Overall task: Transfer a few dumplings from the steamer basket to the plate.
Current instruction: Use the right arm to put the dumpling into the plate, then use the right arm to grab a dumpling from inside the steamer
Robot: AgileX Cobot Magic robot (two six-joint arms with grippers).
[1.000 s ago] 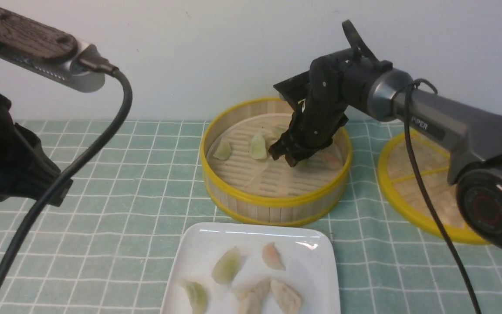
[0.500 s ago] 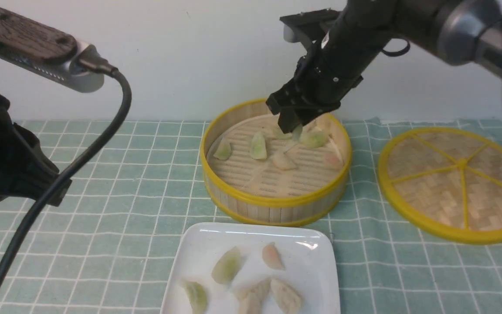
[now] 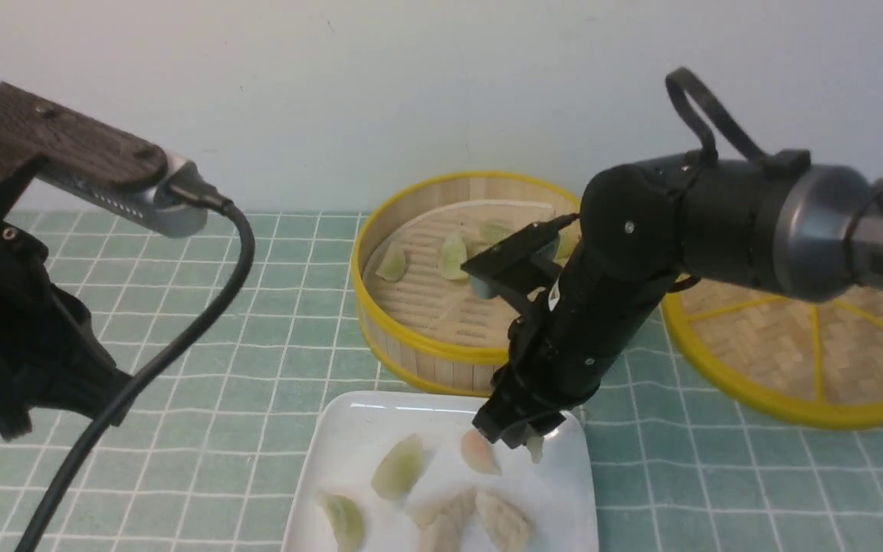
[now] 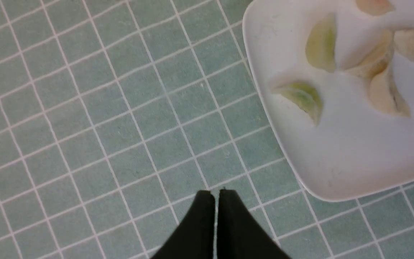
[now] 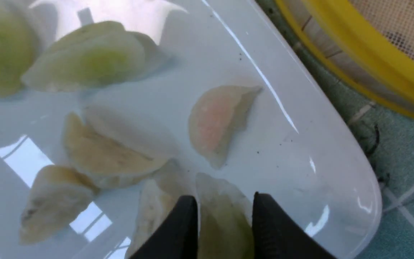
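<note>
Front view: the right gripper (image 3: 522, 433) tilts down over the far right corner area of the white square plate (image 3: 365, 422), with a small pale-green dumpling (image 3: 536, 448) showing at its tips. On the plate lie a pinkish-orange dumpling (image 3: 478, 451) near those tips, two green ones (image 3: 399, 466) (image 3: 345, 521), and beige ones toward the near side, one of them (image 3: 503, 521) beside the others. Behind the plate stands the round steamer basket (image 3: 426, 364), yellow-rimmed, with green dumplings (image 3: 453, 257) (image 3: 392, 263) on its slatted floor; the right arm (image 3: 625, 253) hides part of its right side. A flat woven disc (image 3: 817, 345) with yellow spokes lies to the right of the basket, partly behind that arm. At the left, the left gripper (image 3: 73, 414) hangs well apart from the plate, a black cable (image 3: 158, 364) curving in front of it. Left wrist view: the left gripper's fingers (image 4: 201, 219) are clenched together with nothing between them, above the green checked cloth (image 4: 120, 118); part of the plate and its dumplings shows nearby. Right wrist view: the right gripper's fingers (image 5: 183, 223) grasp the pale-green dumpling, one on each side, above the plate's glossy surface, and a beige dumpling (image 5: 153, 212) lies partly behind one finger.
</note>
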